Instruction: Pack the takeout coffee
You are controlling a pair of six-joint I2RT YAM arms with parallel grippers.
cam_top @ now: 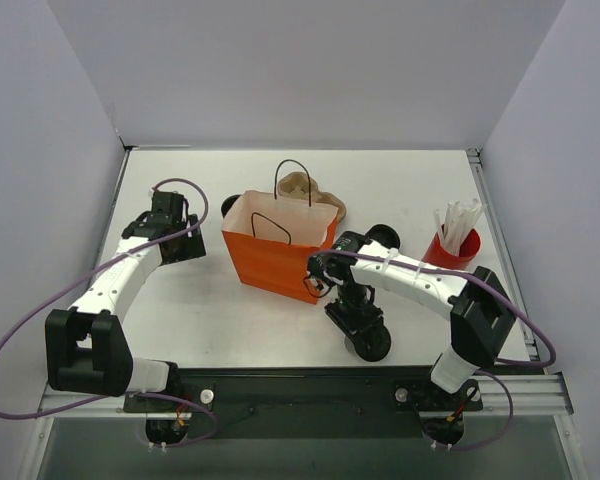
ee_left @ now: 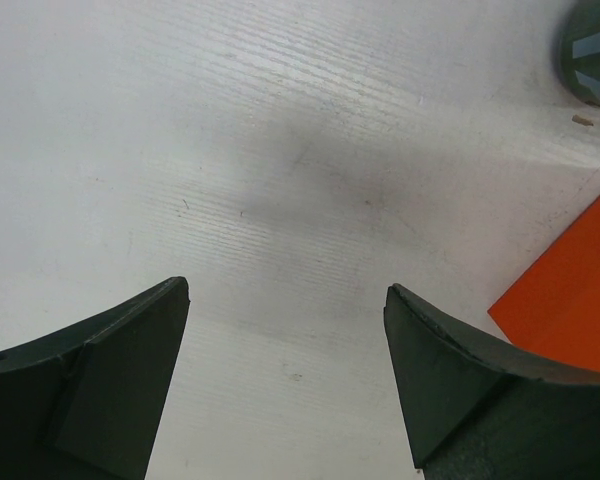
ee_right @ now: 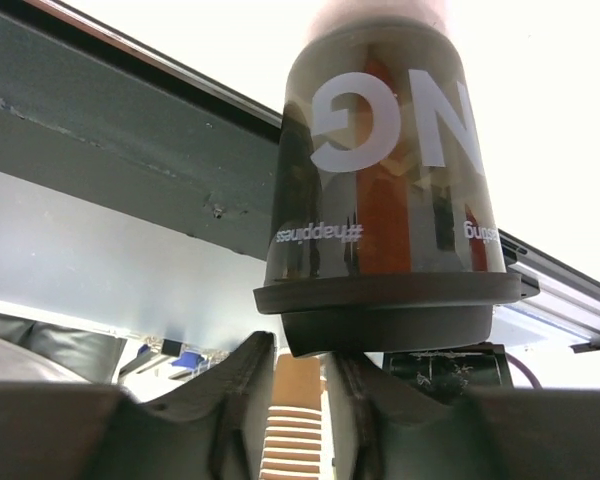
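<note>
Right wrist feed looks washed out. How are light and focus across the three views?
Right wrist: top and right background blown white, the takeout coffee backlit yet its lettering sharp, the right pincer dim and soft up close. Left wrist: even light, a soft shadow on the table, the left pincer dark, a black cup at the corner blurred. Top external: sharp, evenly lit, no glare.

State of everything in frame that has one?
Orange paper bag: upright, mouth open.
Takeout coffee: lid on, upright on table, outside the bag.
Left gripper: open, empty.
Right gripper: jaws slightly apart, gripping nothing, by the coffee's lid.
Red cup: upright, holding white sticks.
</note>
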